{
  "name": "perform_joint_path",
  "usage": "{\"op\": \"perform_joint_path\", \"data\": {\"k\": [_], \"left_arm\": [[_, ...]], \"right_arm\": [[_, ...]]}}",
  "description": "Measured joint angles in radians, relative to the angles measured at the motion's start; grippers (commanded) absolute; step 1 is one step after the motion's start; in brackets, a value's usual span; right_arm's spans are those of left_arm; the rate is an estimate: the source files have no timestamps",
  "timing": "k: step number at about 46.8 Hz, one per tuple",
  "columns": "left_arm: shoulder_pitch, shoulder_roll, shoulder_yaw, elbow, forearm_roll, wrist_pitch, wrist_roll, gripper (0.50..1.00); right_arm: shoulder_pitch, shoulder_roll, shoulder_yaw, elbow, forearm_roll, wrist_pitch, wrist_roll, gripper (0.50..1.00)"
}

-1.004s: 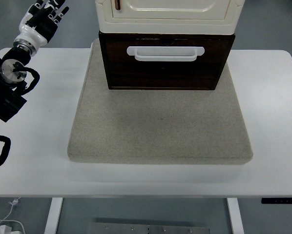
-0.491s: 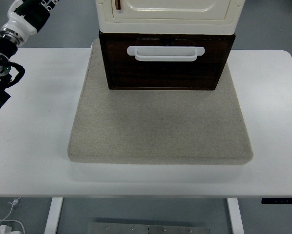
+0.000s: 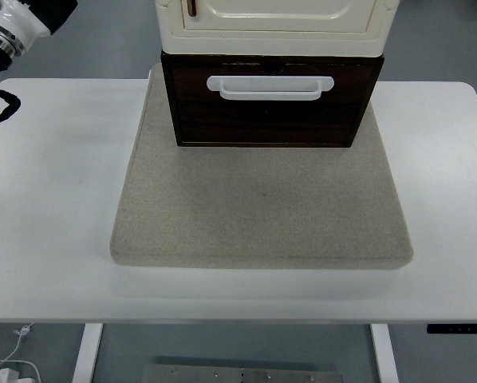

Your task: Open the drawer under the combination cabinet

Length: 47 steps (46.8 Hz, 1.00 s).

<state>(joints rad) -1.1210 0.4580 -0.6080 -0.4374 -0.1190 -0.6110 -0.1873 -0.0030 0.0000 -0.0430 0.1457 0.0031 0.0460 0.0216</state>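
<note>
A white table [image 3: 55, 199] fills most of the head view, and behind its far edge a grey-blue floor [image 3: 438, 40] is visible. Under the near edge, one table leg [image 3: 85, 351] and a white cable with a plug [image 3: 7, 369] appear at the bottom left.

The left arm [image 3: 7, 32] is at the top left corner of the picture, above the far left part of the table. Only its white wrist section and some black parts at the picture edge can be seen. The hand itself is cut off by the frame, so I cannot tell if it is spread or closed. It is well apart from the cabinet. The right arm is not in the picture.

A beige, rough-looking mat [image 3: 262, 207] lies in the middle of the table and reaches to the far edge. On the back part of this mat stands the combination cabinet [image 3: 274, 20], cream coloured, with a door whose panel is partly visible at the top of the picture. Directly under it is the drawer [image 3: 270, 120], dark brown, with its front facing the camera. A white bar handle [image 3: 270, 86] lies horizontally across the upper part of the drawer front. The drawer front sits about even with the cabinet above it, so the drawer appears closed. Nothing touches the handle.
</note>
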Motion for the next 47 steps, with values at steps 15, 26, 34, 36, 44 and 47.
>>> {"op": "perform_joint_path", "data": {"k": [15,26,34,36,44,47], "left_arm": [[0.076,0.159,-0.011,-0.214,0.063,0.0,0.0,1.0],[0.141,0.284,-0.013,-0.336,0.067,0.0,0.0,1.0],[0.178,0.345,-0.015,-0.413,0.103,0.0,0.0,1.0],[0.187,0.353,-0.015,-0.424,0.106,0.0,0.0,1.0],[0.216,0.38,-0.014,-0.481,0.133,0.0,0.0,1.0],[0.236,0.384,-0.014,-0.51,0.172,0.0,0.0,1.0]], "right_arm": [[0.0,0.0,0.0,0.0,0.0,0.0,0.0,0.928],[0.0,0.0,0.0,0.0,0.0,0.0,0.0,0.928],[0.0,0.0,0.0,0.0,-0.001,0.0,0.001,0.928],[0.0,0.0,0.0,0.0,-0.001,0.0,0.0,0.928],[0.0,0.0,0.0,0.0,-0.001,0.0,0.0,0.928],[0.0,0.0,0.0,0.0,-0.002,0.0,0.0,0.928]]}}
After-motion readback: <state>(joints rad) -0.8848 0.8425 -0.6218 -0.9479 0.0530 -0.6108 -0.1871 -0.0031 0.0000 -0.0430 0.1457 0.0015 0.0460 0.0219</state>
